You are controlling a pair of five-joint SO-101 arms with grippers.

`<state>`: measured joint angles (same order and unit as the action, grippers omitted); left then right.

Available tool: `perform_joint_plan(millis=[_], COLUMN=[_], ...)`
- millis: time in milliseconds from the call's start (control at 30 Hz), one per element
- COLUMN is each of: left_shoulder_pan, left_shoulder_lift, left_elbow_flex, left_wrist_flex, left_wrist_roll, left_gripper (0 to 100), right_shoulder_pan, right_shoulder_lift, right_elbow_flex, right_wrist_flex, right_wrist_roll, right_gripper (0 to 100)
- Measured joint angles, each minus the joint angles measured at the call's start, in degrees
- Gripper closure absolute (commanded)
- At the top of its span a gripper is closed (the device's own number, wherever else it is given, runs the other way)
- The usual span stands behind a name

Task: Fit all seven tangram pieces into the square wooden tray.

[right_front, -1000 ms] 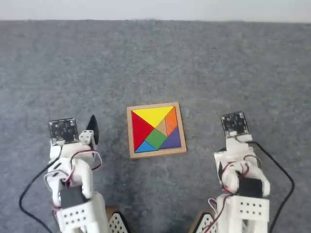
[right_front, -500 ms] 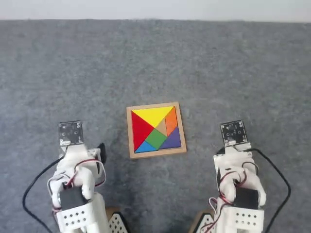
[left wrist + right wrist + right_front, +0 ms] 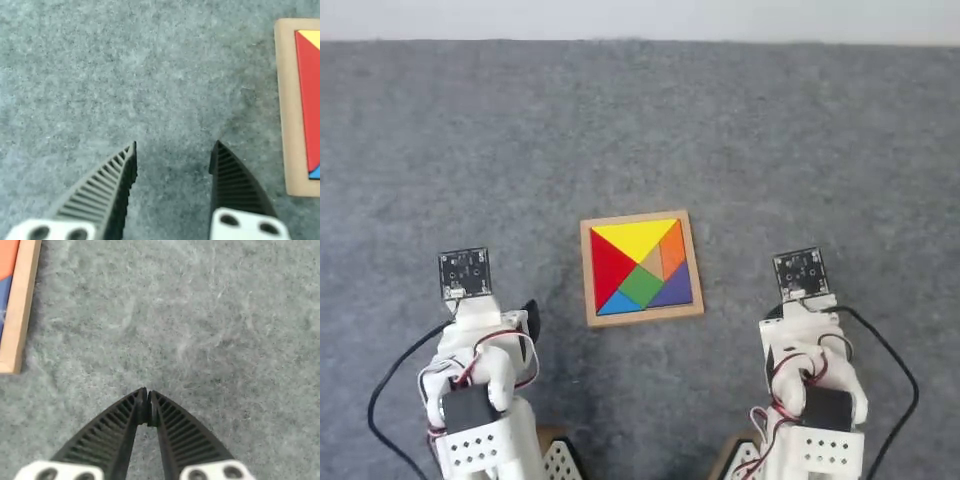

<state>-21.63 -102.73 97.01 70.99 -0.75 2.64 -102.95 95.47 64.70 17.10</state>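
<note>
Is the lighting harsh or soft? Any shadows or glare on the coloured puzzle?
High view: soft, even light, no glare on the tangram pieces in the wooden tray, barely any shadow on the grey mat. Left wrist view: a faint dim patch on the mat beyond the open left gripper. Right wrist view: slight shading along the tray's rim, none distinct under the shut right gripper.
</note>
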Motion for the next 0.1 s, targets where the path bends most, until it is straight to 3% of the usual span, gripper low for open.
perform_joint_plan(millis=[100], left_shoulder_pan=[0.00], left_shoulder_lift=[0.00], left_elbow_flex=[0.00], left_wrist_flex=[0.00], left_wrist_roll=[0.00], left_gripper=[77], right_shoulder_pan=[0.00], right_shoulder_lift=[0.00], right_elbow_flex=[0.00], right_wrist_flex=[0.00], right_wrist_roll=[0.00], right_gripper=[98.6])
